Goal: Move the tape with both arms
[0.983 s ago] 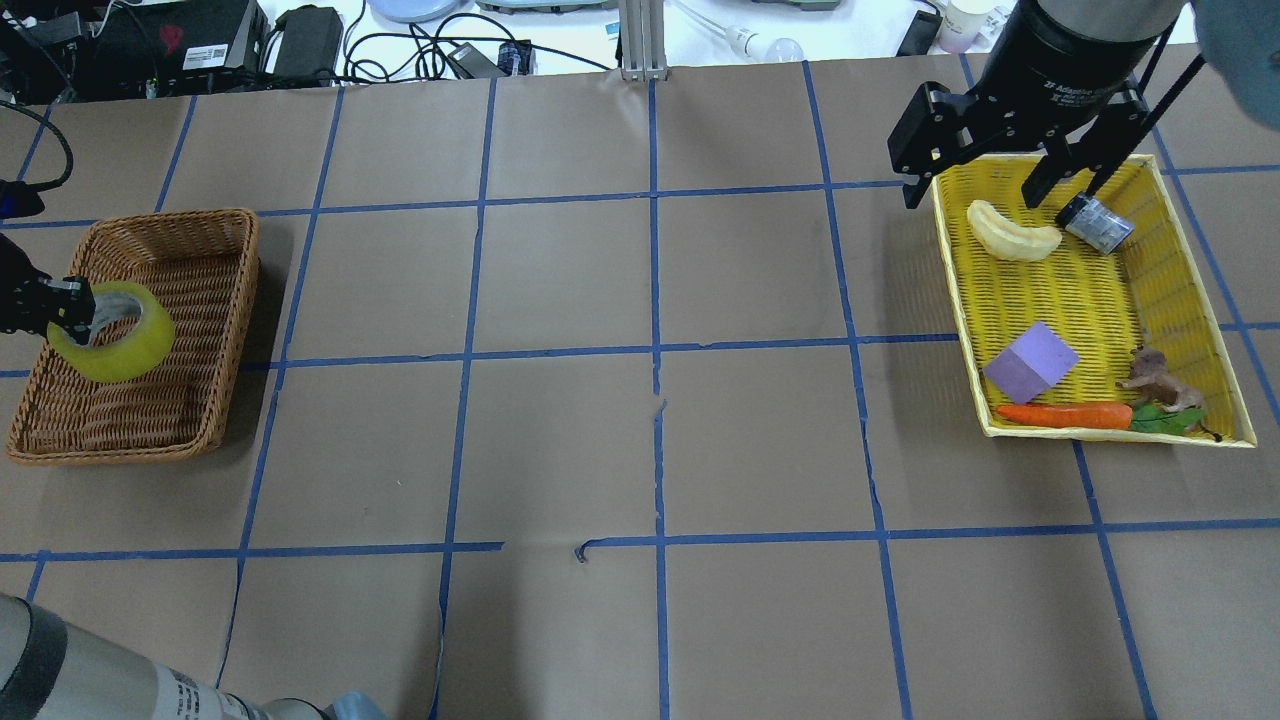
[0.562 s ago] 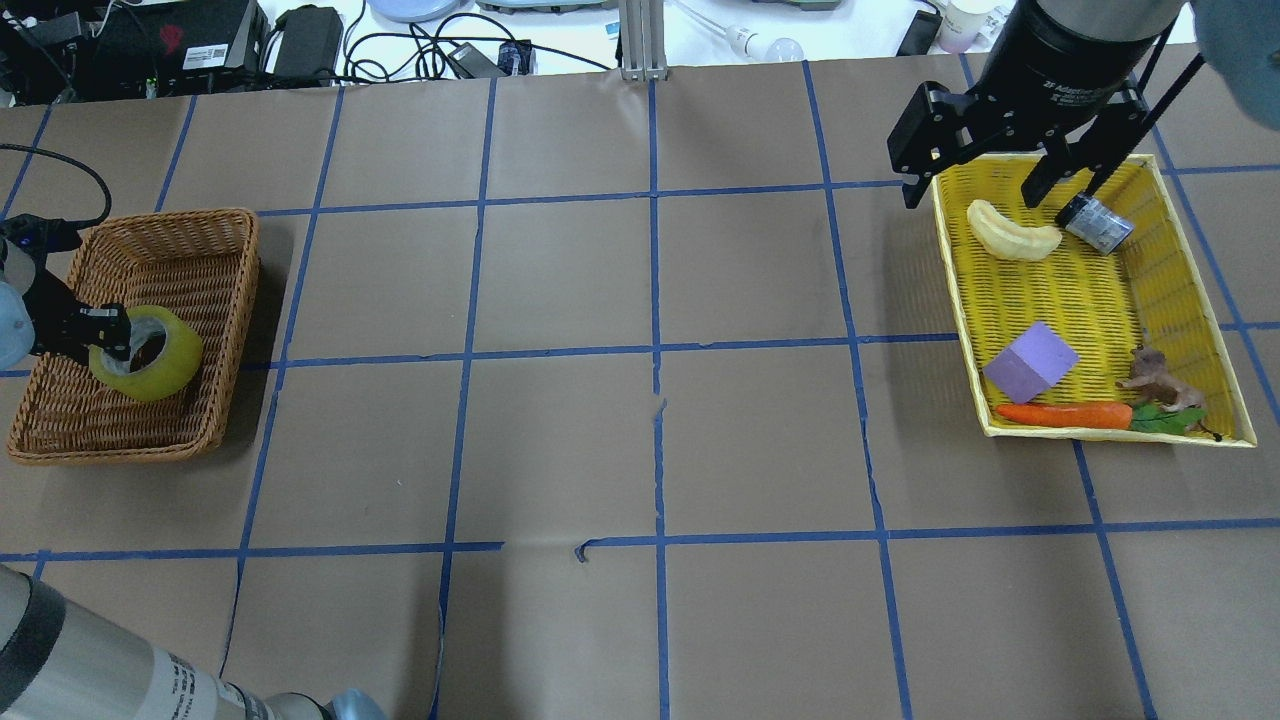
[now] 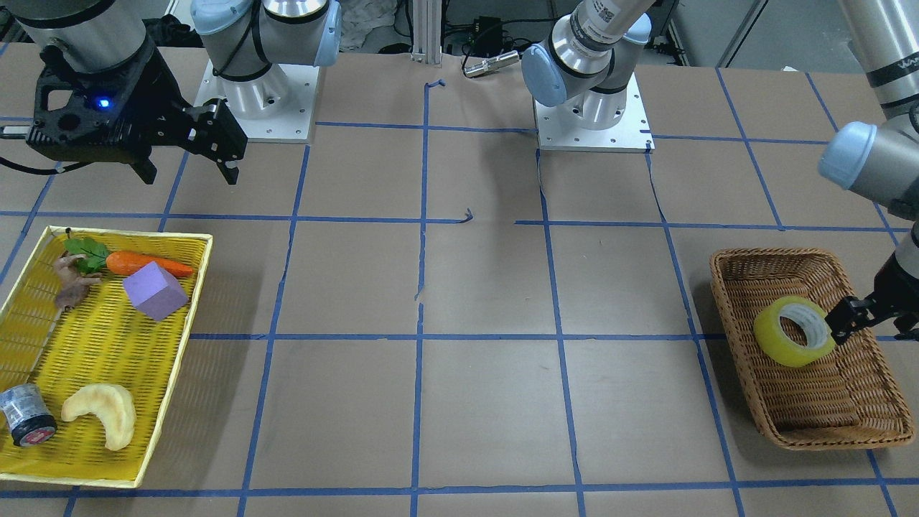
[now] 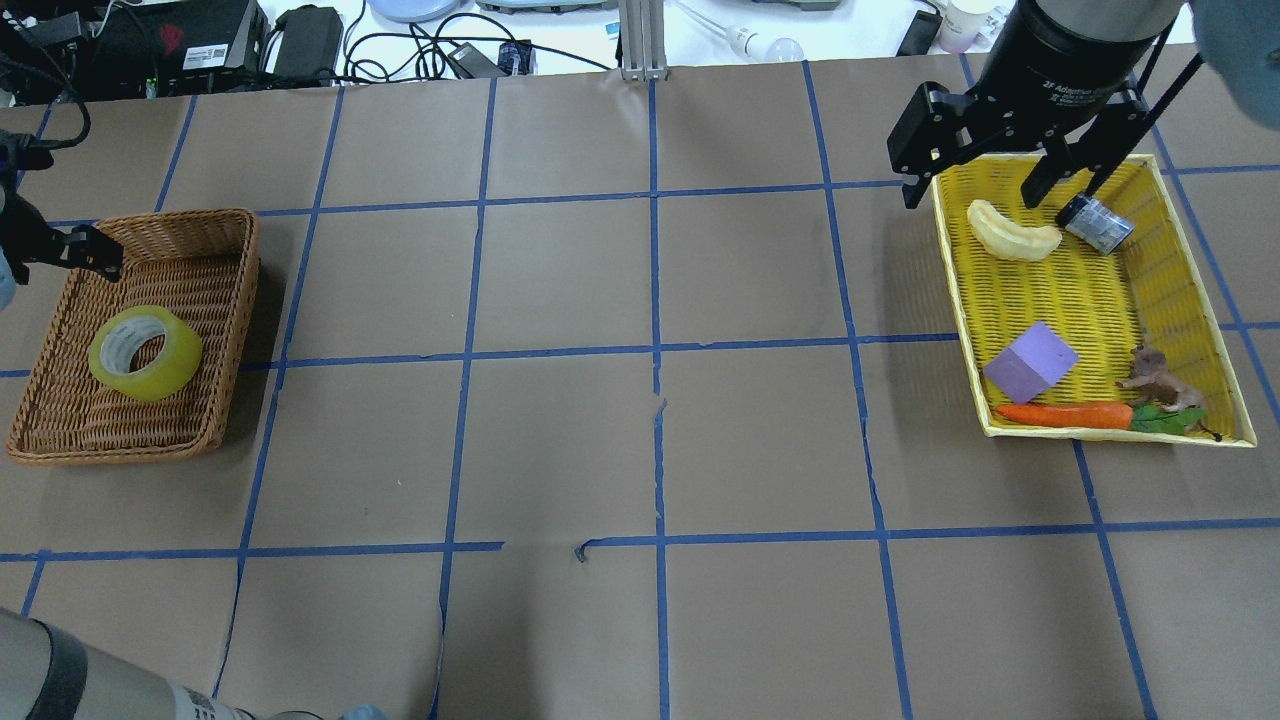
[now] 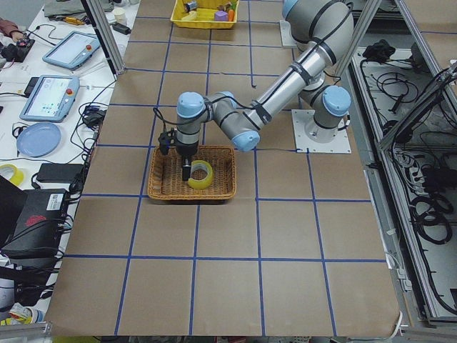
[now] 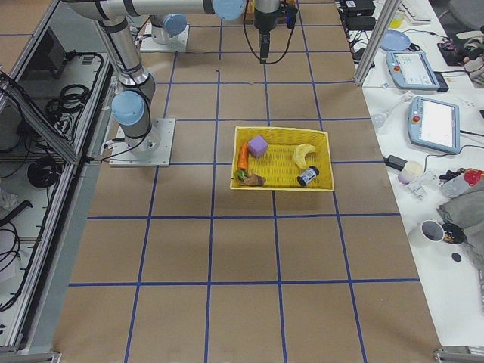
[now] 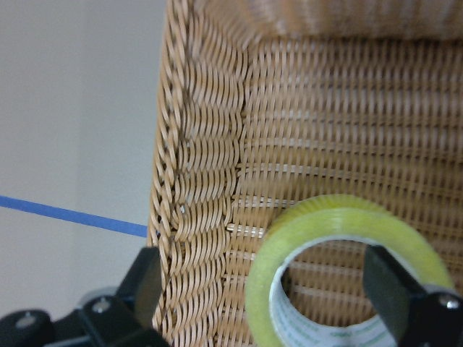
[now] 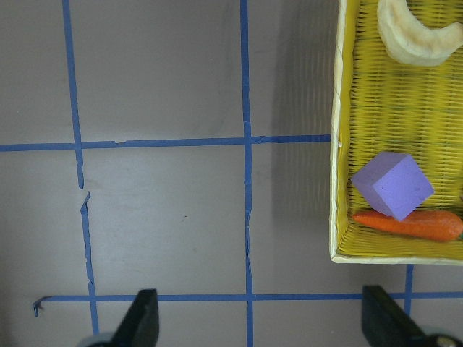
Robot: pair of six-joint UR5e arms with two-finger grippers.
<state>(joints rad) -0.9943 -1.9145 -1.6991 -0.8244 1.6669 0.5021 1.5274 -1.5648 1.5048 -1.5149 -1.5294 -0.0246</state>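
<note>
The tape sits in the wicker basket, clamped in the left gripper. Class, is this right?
No. The tape sits in the wicker basket, but the left gripper is open and apart from it, not clamping it; the overhead exterior view shows the gap.

The bottom edge of the left wrist view is cutting off the bottom rim of the tape [image 7: 325, 215], and the far wall of the basket [image 7: 210, 144] is blurring out. Overhead, the left gripper [image 4: 100, 256] is showing only partly, the left edge cutting off the rest.
</note>
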